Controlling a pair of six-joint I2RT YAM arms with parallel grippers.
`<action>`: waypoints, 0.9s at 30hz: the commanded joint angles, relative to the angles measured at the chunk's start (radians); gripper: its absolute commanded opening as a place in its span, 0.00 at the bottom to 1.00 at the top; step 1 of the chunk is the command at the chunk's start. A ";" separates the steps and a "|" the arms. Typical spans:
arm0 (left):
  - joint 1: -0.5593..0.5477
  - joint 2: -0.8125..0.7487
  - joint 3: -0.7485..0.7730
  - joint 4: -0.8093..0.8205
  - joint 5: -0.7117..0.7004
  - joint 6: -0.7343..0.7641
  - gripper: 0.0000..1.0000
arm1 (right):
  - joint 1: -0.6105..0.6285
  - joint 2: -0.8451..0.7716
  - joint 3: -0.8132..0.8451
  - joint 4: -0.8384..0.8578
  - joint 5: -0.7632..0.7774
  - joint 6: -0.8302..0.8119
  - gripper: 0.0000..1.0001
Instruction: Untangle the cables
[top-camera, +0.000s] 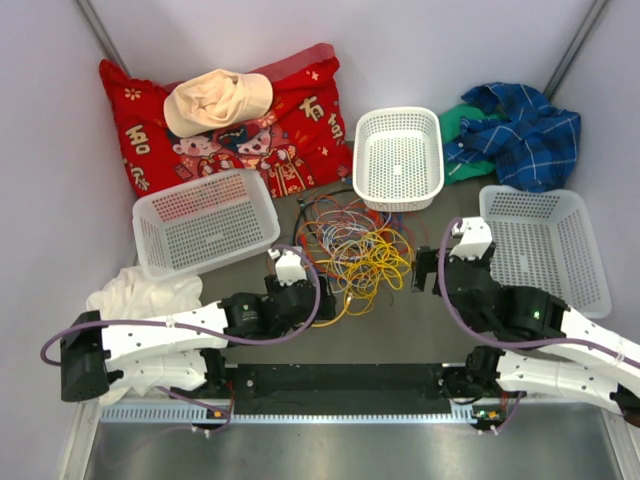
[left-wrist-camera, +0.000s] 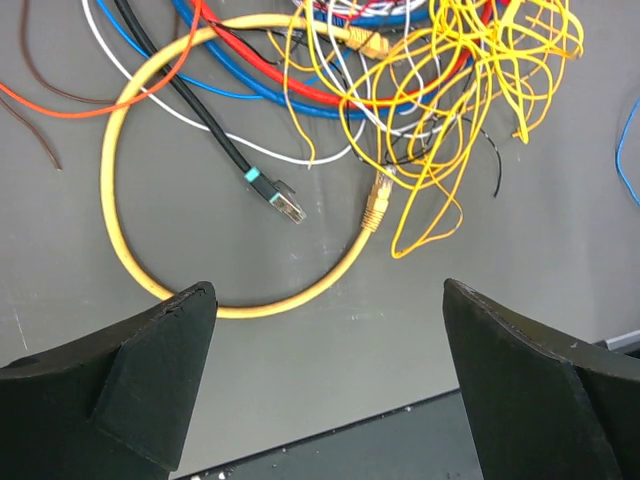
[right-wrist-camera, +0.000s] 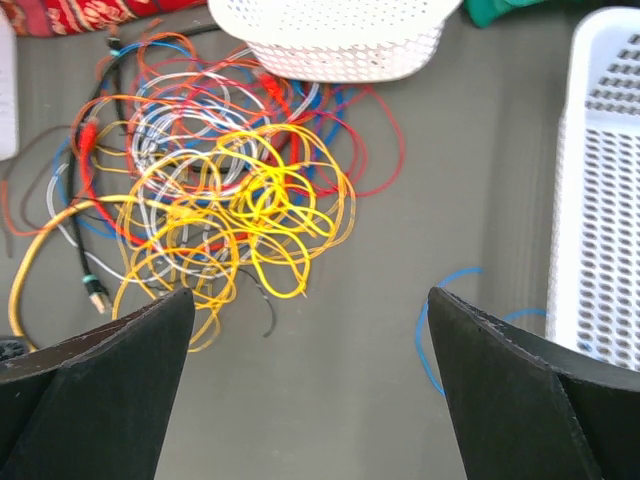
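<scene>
The cables lie in a loose tangle on the grey table between my two arms: thin yellow, red, blue, white, orange and black wires. My left gripper is open and empty at the tangle's near-left edge. In its wrist view the gripper sits just short of a thick yellow cable loop, with a black plug-ended cable beyond. My right gripper is open and empty to the right of the tangle. In its wrist view the tangle is ahead-left and a loose blue wire is by its right finger.
Three white baskets stand around: one at left, one behind the tangle, one at right. A red pillow with a cream hat, a blue plaid cloth and a white cloth lie nearby.
</scene>
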 joint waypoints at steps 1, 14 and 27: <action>-0.001 -0.010 0.003 0.029 -0.061 -0.019 0.99 | 0.009 -0.017 -0.037 0.113 -0.044 -0.059 0.99; 0.035 0.007 0.145 0.002 -0.110 0.148 0.99 | -0.080 0.133 -0.087 0.317 -0.157 -0.159 0.99; 0.047 -0.011 0.112 -0.081 -0.101 0.059 0.99 | -0.361 0.330 0.019 0.434 -0.331 -0.194 0.99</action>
